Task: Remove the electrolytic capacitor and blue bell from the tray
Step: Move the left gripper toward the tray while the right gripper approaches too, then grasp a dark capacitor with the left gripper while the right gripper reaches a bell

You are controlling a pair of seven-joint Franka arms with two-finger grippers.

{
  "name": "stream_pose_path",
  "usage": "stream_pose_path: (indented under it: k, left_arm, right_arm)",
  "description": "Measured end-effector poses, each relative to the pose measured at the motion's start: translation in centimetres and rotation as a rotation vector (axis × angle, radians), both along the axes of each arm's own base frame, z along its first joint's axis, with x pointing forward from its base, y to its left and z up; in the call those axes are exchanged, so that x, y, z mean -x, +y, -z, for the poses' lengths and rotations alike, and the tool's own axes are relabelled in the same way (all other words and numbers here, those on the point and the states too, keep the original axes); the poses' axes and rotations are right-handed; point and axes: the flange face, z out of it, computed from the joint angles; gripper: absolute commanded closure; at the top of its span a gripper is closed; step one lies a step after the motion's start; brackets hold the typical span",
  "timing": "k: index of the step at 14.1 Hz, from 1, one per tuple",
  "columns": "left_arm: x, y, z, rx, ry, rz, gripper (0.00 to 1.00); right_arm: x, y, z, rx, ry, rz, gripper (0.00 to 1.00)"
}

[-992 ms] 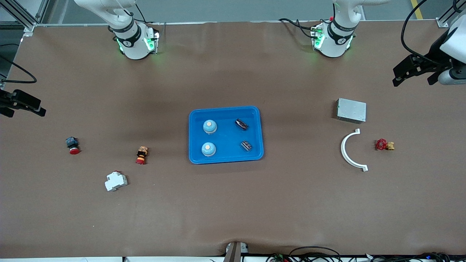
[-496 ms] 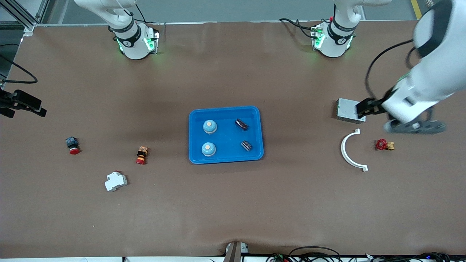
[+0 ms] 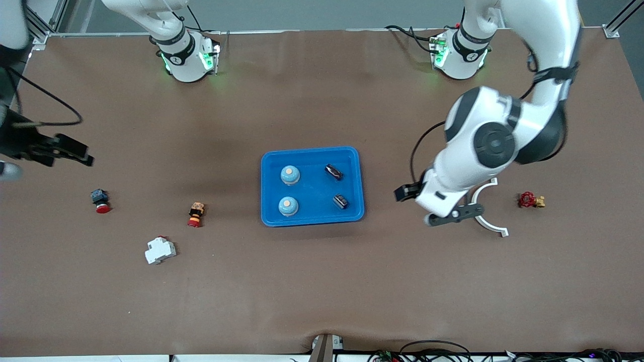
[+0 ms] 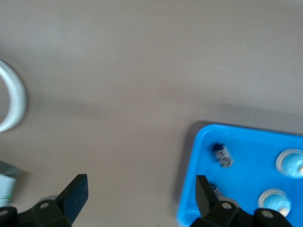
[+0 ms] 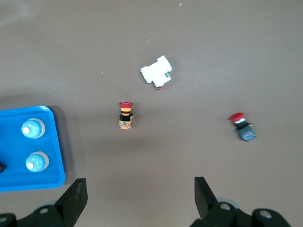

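Observation:
Two light-blue bells [image 3: 290, 174] [image 3: 288, 205] and two dark capacitors [image 3: 333, 172] [image 3: 340, 201] lie in the blue tray [image 3: 312, 150] at the table's middle. My left gripper [image 3: 405, 192] hangs open over bare table between the tray and the white arc, empty. The left wrist view shows its open gripper [image 4: 139, 182], the tray [image 4: 251, 142], one capacitor [image 4: 222, 155] and both bells [image 4: 291, 163] [image 4: 274, 201]. My right gripper [image 3: 70, 153] is open and empty over the right arm's end of the table. Its wrist view shows the open gripper [image 5: 139, 182], the tray [image 5: 54, 142] and the bells [image 5: 33, 127] [image 5: 37, 161].
A white curved piece [image 3: 490, 225] and a red valve [image 3: 528, 200] lie toward the left arm's end. Toward the right arm's end lie a red-orange button [image 3: 195, 214], a white breaker [image 3: 160, 250] and a blue-and-red button [image 3: 99, 199].
My left arm has swung in from the table's end to beside the tray, now covering the grey box. My right gripper has shifted a little toward the table's middle.

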Motion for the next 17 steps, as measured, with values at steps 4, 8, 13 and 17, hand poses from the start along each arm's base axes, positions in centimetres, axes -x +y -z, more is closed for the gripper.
stream_pose_path:
  k: [4, 8, 13, 17]
  left_arm:
    - [1.8, -7.9, 8.8, 0.009, 0.001, -0.156, 0.06]
    - [5.2, -15.1, 14.8, 0.047, -0.023, -0.297, 0.2]
    - [6.3, -16.4, 17.6, 0.04, -0.007, -0.382, 0.39]
    - [6.5, -16.5, 19.7, 0.036, -0.002, -0.406, 0.47]
  right_arm:
    - [1.0, 4.7, 9.4, 0.0, -0.004, 0.036, 0.0]
    - [1.2, 9.4, 15.3, -0.028, 0.025, 0.111, 0.0]
    - [0.9, 18.2, 20.8, -0.023, -0.017, 0.166, 0.0]
    - [1.5, 24.4, 26.9, -0.023, -0.039, 0.281, 0.0]
